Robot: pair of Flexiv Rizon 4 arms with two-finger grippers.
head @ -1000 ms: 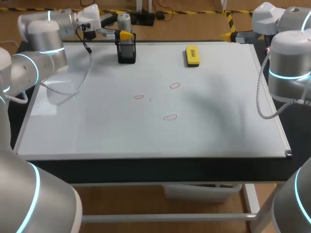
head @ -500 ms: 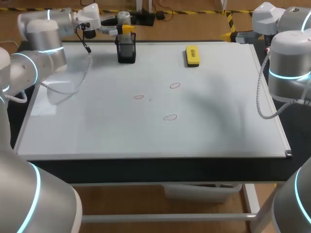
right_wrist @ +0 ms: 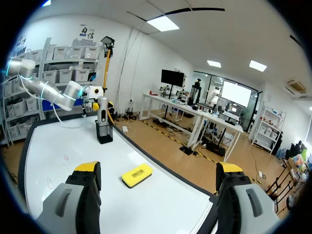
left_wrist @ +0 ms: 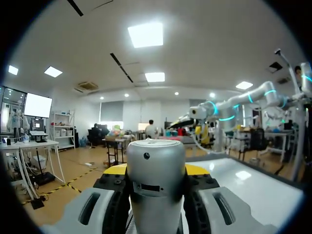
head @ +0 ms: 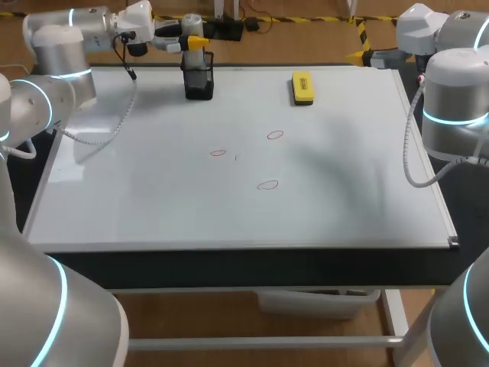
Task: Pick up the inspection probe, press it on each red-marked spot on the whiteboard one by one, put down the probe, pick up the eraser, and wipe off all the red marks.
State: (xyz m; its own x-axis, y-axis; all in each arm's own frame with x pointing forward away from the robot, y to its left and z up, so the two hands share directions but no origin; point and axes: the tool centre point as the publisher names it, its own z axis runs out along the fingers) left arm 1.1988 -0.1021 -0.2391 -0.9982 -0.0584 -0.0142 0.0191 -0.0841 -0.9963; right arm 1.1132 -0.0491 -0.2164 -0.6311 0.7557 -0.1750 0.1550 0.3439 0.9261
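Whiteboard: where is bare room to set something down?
Bare: the white whiteboard between its near edge and the three red oval marks, its right part beyond the yellow block eraser, and its left side nearer than the black holder. Crowded: the far edge, where the left gripper holds the silver cylindrical probe over the holder, and the middle by the marks.

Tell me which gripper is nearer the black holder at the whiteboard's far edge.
Left. The left gripper is just above the black holder, shut on the silver cylindrical probe; the right gripper is off at the whiteboard's far right corner.
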